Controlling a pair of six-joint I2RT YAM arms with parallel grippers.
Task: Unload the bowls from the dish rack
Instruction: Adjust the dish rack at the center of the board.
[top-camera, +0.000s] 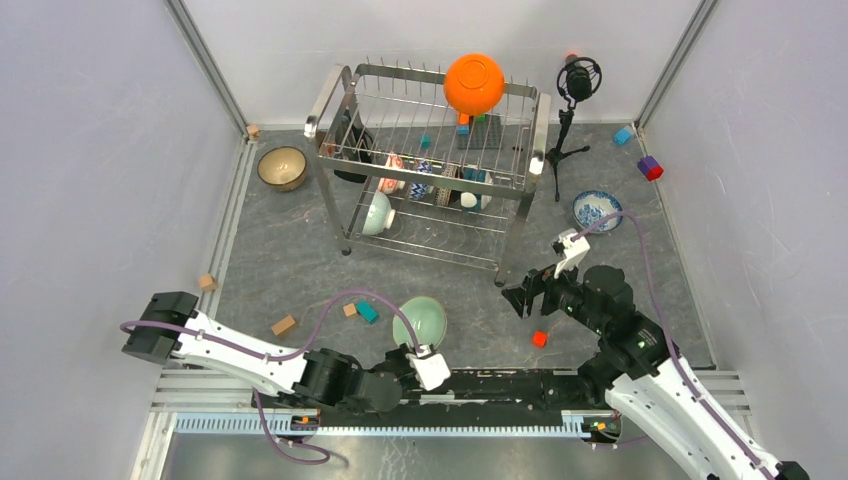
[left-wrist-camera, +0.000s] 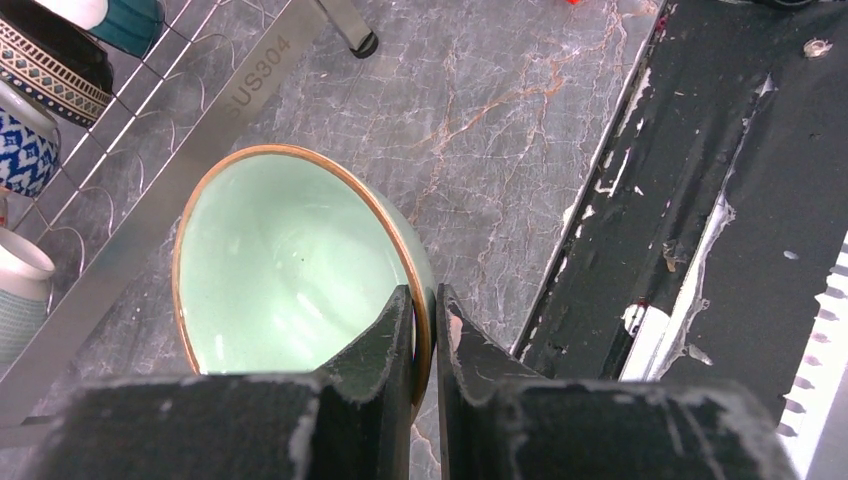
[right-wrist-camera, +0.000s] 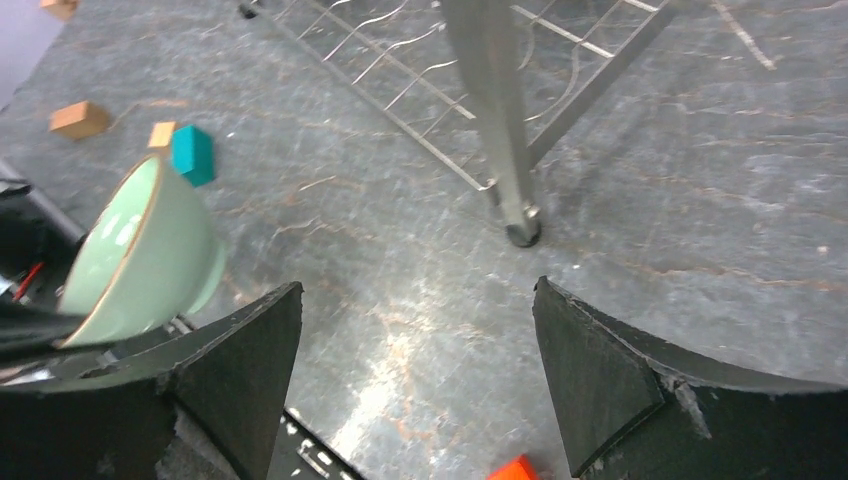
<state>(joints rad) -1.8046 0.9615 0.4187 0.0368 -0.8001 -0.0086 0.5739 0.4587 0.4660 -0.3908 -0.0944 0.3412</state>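
From above, the left hand (top-camera: 432, 364) holds a pale green round ceramic bowl (top-camera: 419, 322) tilted over the grey marbled desk (top-camera: 290, 265), near the arm bases and well apart from the tall steel wire dish rack (top-camera: 430, 165). Other bowls sit in the rack: a bright orange one (top-camera: 474, 83) perched at its top rear edge, and patterned ones (top-camera: 430, 182) inside. The right hand (top-camera: 535, 290) hangs near the rack's front right leg.

Left wrist view: the narrow fingers (left-wrist-camera: 385, 350) pinch only the bowl's thin gold rim. So slight a grip could let it pivot or slip on the way down.

Right wrist view: the fingers (right-wrist-camera: 240, 360) are spread wide and empty. A careless reach could jostle the rack and topple the orange bowl.
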